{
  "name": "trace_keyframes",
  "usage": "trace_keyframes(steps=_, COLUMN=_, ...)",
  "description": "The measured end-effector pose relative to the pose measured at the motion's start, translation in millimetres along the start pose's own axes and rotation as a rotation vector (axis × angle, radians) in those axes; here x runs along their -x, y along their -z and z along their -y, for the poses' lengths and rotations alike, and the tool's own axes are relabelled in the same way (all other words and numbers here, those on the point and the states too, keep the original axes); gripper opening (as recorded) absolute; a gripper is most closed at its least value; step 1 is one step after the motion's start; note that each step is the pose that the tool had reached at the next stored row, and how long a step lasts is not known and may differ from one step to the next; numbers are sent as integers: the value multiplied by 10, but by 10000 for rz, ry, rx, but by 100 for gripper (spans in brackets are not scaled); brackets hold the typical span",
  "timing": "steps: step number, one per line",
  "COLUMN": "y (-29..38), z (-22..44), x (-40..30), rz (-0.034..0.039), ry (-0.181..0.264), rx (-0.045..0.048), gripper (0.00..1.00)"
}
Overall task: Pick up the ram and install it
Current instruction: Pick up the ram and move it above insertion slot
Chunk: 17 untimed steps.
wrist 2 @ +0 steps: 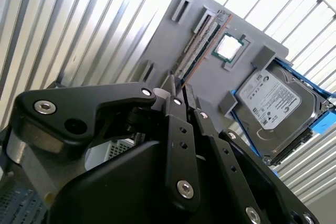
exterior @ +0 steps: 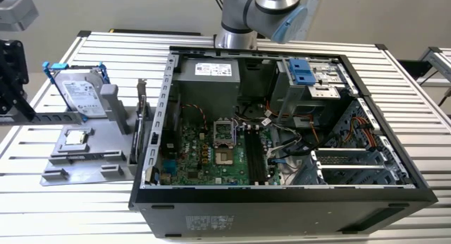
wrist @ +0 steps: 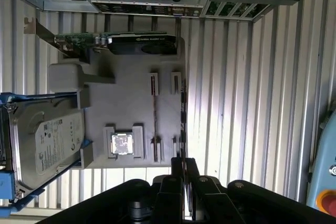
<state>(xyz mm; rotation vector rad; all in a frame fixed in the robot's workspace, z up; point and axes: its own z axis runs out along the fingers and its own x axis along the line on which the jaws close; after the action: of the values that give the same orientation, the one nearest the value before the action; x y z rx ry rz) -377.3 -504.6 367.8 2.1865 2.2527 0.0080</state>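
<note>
Ram stood on its long edge in the slotted brackets of a grey holder, which lay on the ribbed table outside the open computer case. In the first wrist view it read as a thin line just beside the square processor chip, with the hard drive farther along the same holder and a graphics card propped at the holder's end nearest the case.

The end effector held another stick of ram above the table, beside the holder. Its fingers were closed on that thin stick.

Several things could have gone wrong from that position. A descent with the stick in the fingers could have struck it against the holder. A sideways error could have knocked the chip or caught a bracket. A grip near one end might have let the thin board tilt or jam in a memory slot. Inside the case, the black memory slots sat close to loose cables, so a tilted stick might have snagged them or seated unevenly.
</note>
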Motion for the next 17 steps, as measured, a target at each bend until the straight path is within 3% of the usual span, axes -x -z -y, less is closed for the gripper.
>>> trace_keyframes(steps=17, y=101, z=16, x=0, rz=0, ry=-6, rx=0, gripper=0)
